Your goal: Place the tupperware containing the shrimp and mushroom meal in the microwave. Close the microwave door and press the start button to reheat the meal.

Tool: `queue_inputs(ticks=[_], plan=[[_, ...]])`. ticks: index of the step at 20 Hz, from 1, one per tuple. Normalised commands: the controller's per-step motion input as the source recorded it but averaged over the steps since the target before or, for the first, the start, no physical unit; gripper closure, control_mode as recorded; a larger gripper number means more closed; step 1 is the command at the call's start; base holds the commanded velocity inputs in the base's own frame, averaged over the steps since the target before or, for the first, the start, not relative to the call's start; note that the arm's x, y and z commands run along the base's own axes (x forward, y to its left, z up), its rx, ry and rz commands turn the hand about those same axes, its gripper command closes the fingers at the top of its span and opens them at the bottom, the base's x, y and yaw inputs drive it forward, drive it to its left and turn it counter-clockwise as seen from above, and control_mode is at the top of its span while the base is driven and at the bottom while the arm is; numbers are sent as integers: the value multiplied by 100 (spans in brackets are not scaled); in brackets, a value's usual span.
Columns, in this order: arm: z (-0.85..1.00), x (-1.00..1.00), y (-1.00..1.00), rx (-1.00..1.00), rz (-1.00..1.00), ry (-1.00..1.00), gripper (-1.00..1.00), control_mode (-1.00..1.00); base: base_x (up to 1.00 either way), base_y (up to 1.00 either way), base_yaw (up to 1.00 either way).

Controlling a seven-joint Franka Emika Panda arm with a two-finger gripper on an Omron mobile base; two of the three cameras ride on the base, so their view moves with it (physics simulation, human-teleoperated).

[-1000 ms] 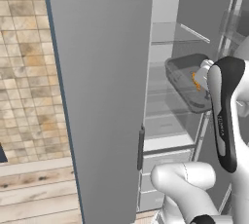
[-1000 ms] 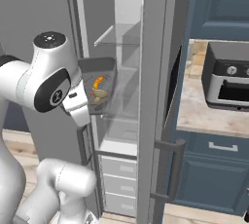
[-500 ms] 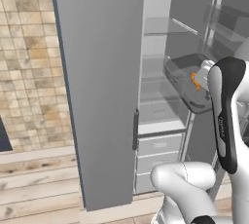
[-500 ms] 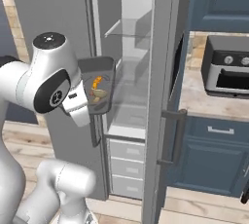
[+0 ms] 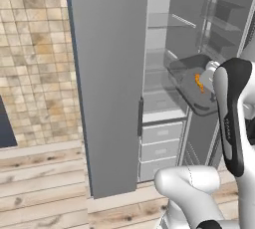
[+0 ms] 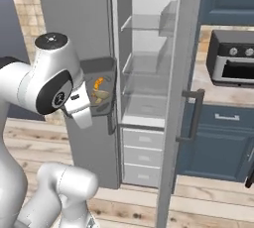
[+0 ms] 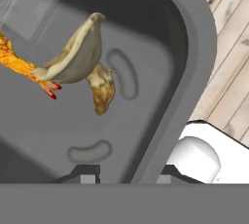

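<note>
Gripping the tupperware [image 7: 160, 47] by its rim, the jaws sit one tip inside the wall and one outside, clamped on it. The tub hangs in the air before the open fridge [image 6: 149, 73], tilted, well apart from the shelves. Inside lie the orange shrimp [image 7: 19, 62] and tan mushroom lumps [image 7: 78, 55]; the shrimp is cut off at the hand view's edge. The arm [image 6: 49, 81] stands raised, elbow bent, its wrist hiding the tub's near end

Before me stands a tall grey fridge [image 6: 149, 73], its right door swung open on bare glass shelves [image 6: 144, 66] and white drawers [image 5: 162, 146]. At right I see blue cabinets [image 6: 223, 138] and a countertop oven [image 6: 230, 58]. Tiled wall [image 5: 37, 58] at left, wooden floor [image 5: 40, 198] below.
</note>
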Motion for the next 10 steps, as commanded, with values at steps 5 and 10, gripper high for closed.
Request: queue_inputs(ticks=[5, 10], plan=[[0, 0, 0, 0, 0, 0, 100, 100, -54, 60, -11], [0, 0, 0, 0, 0, 0, 100, 100, -19, 34, -30]])
